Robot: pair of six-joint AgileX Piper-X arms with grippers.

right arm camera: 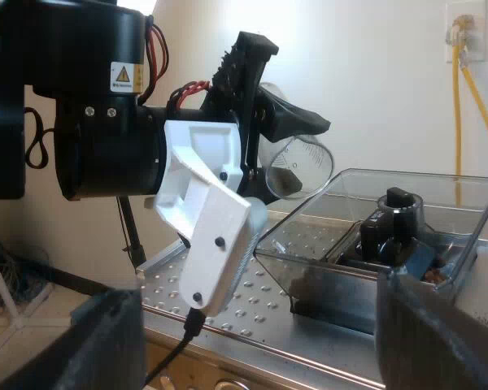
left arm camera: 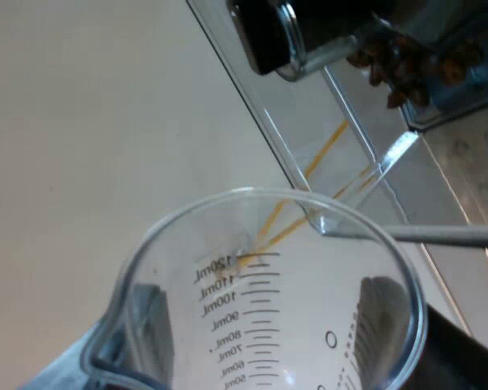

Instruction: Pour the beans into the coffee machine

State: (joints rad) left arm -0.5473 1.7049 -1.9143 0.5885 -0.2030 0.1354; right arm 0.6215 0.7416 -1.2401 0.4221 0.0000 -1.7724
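- The beans (left arm camera: 407,69) lie in the bean hopper (right arm camera: 407,173), heaped in its deep corner around a black knob (right arm camera: 394,215). They are small, brown and glossy.
- A dark patch seems to sit low inside the measuring glass (right arm camera: 297,166). I judge it to be a gripper finger seen through the clear wall; the glass is empty.
- The glass hangs tilted over the hopper's rim, near one corner, mouth toward the hopper. It is clear thin-walled plastic, round, with a pouring lip and a printed millilitre scale.
- My left gripper (left arm camera: 267,302) pinches the glass, one dark finger on each side of its wall.
- The hopper is a smoky transparent box with sloping walls. It stands on the espresso machine's top plate (right arm camera: 268,321), which is dimpled brushed metal.
- My right gripper (right arm camera: 256,292) hovers off the plate's edge, fingers spread wide and holding nothing.
- To pour well, keep the lip inside the hopper's rim and tilt further slowly. Hard round beans may bounce off the slick plastic onto the plate, and the smooth glass could slip if the pinch eases.
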